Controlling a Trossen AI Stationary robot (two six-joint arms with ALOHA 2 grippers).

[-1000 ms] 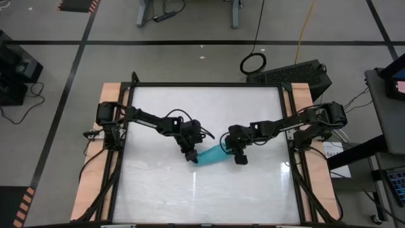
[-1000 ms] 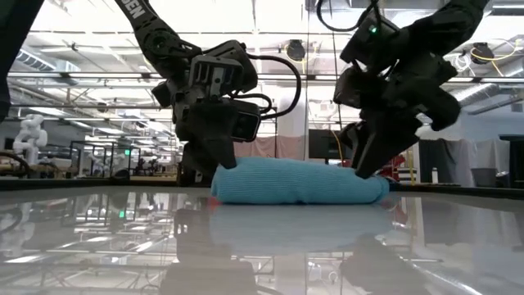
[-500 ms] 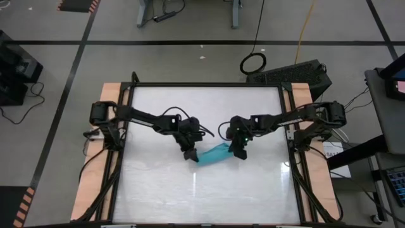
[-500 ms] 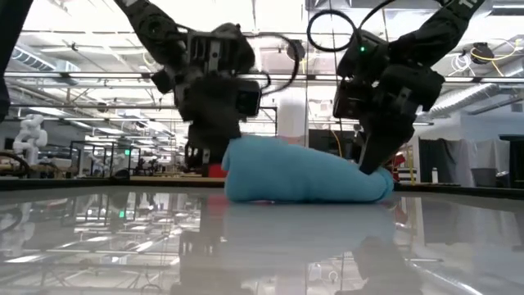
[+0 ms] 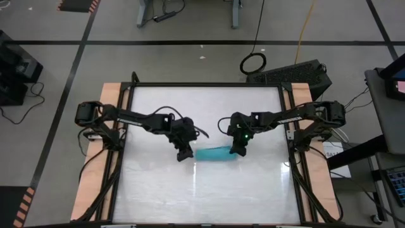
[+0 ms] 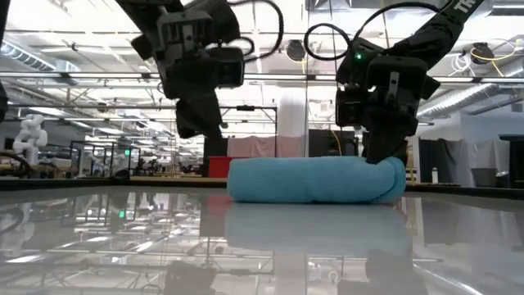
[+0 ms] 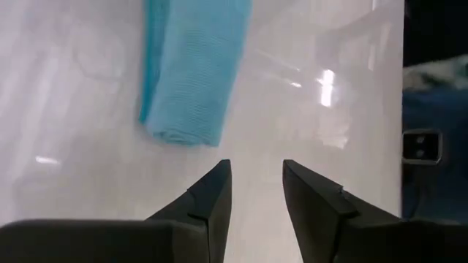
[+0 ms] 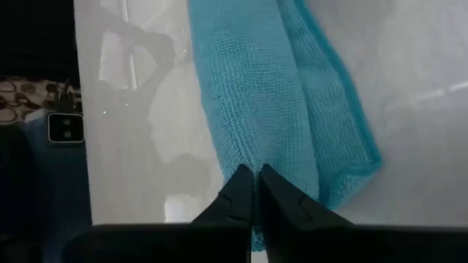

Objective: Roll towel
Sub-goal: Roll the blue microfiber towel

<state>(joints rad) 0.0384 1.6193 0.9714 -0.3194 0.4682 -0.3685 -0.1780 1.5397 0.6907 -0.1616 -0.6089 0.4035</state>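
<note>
No containers on the white table (image 5: 158,183). Left gripper (image 5: 183,154), centre-left of the high view, hangs just off the towel's left end, fingers (image 7: 212,201) parted, holding nothing. Towel (image 5: 215,153) lies mid-frame as a tight horizontal turquoise roll, fine knit texture, loose edge flap showing at one side. Right gripper (image 5: 237,151) sits at the roll's right end, fingers pressed together, tips against the cloth.
</note>
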